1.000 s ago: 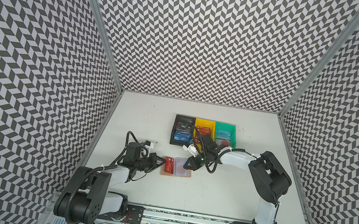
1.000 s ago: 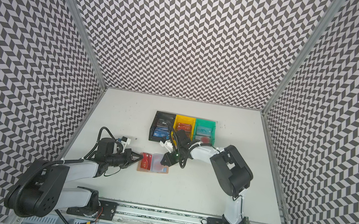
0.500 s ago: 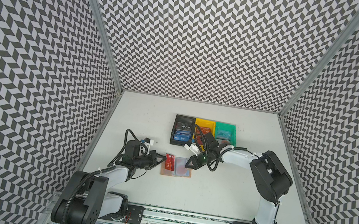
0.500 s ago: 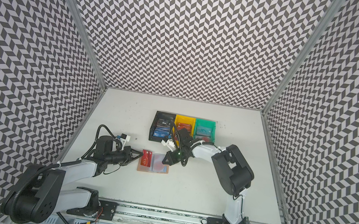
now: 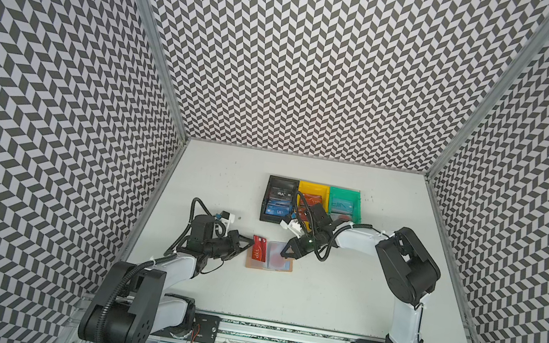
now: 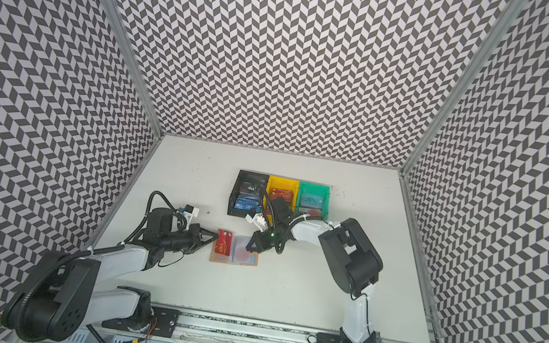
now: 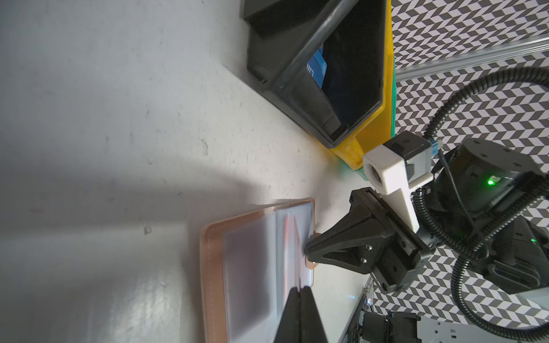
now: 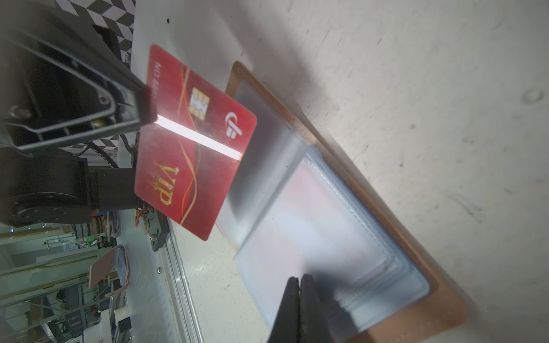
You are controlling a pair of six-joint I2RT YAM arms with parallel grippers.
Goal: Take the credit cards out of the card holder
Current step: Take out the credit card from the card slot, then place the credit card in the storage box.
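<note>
**Top views:** In both top views the left gripper (image 5: 249, 244) is clamped on one end of a red VIP card (image 5: 258, 248). It holds the card tilted above the half of the open card holder (image 5: 278, 264) nearer the left arm. The holder lies flat on the white table (image 5: 320, 299), near a row made up of a black bin (image 5: 266, 197), a yellow bin (image 5: 313, 188) and a green bin (image 5: 344, 193), each with cards inside. The right gripper (image 5: 284, 255), jaws together, bears on the holder's opposite edge.

**Left wrist view:** The right gripper's tip presses just beside the snap tab (image 7: 311, 264). The left gripper's own fingers (image 7: 292, 311) meet at a thin line, and the card between them cannot be made out.

**Right wrist view:** The red card appears clear of the pale plastic sleeves (image 8: 326, 237), with one end pinched by the left gripper. The right gripper's closed fingertips (image 8: 292, 297) sit on the sleeves. Whether they nip a sleeve or only press down cannot be told.

**Step in hand and next move:** One card looks freshly extracted. The next move likely calls for carrying it off, probably to the yellow bin, where red cards lie, while the right gripper pins the holder.

**Hard to make out:** The sleeves are blurred. A reddish patch (image 6: 240, 253) shows through one of them in a top view, which suggests cards are left inside. How many cannot be told.
</note>
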